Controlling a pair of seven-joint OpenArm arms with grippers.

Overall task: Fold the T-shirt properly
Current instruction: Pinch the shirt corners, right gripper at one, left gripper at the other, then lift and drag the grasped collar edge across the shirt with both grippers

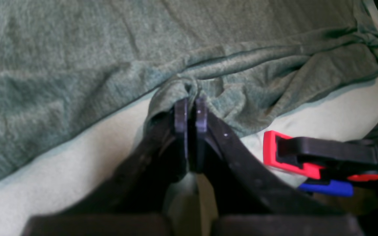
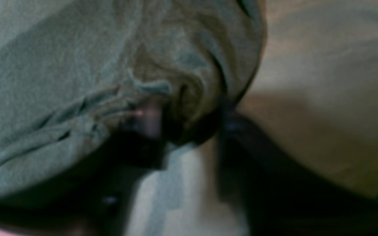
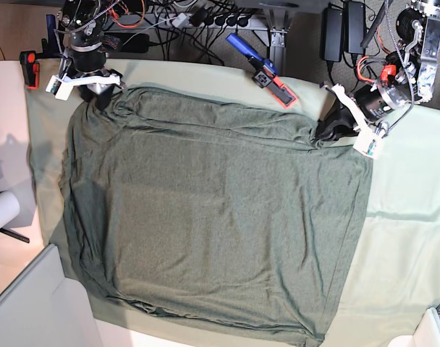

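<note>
On the pale sheet (image 3: 401, 238), covering most of it: the T-shirt (image 3: 213, 231), spread nearly flat, dark olive, hem toward the near edge with small ripples along the bottom and left sides.

At the far right corner of the shirt: left gripper (image 1: 191, 114), jaws together, clamped on a pinched tuft of the shirt's edge. Fabric bunched into a small peak right at the tips, creases running away toward the right along a seam. Pale sheet bare under and on both sides of the fingers (image 1: 200, 116). Seen from the base view at (image 3: 327, 129), with a ridge of cloth drawn from there across the shirt's top edge.

Just beside that gripper, lying on the sheet's far edge: a red, black and blue clamp (image 1: 320, 160), apart from the shirt; also visible from the base view at (image 3: 267, 72).

At the far left corner of the shirt: right gripper (image 3: 98, 92), pointing down onto the corner. From its wrist view, very blurred: fingers (image 2: 143, 124) partly buried in a rumpled fold of the shirt, cloth draped over and between them, a gap visible lower down. Cannot tell whether the jaws actually pinch the cloth.

Beyond the sheet's far edge: cables and power bricks (image 3: 343, 29). At the left edge: a white roll (image 3: 1, 211), off the sheet.
</note>
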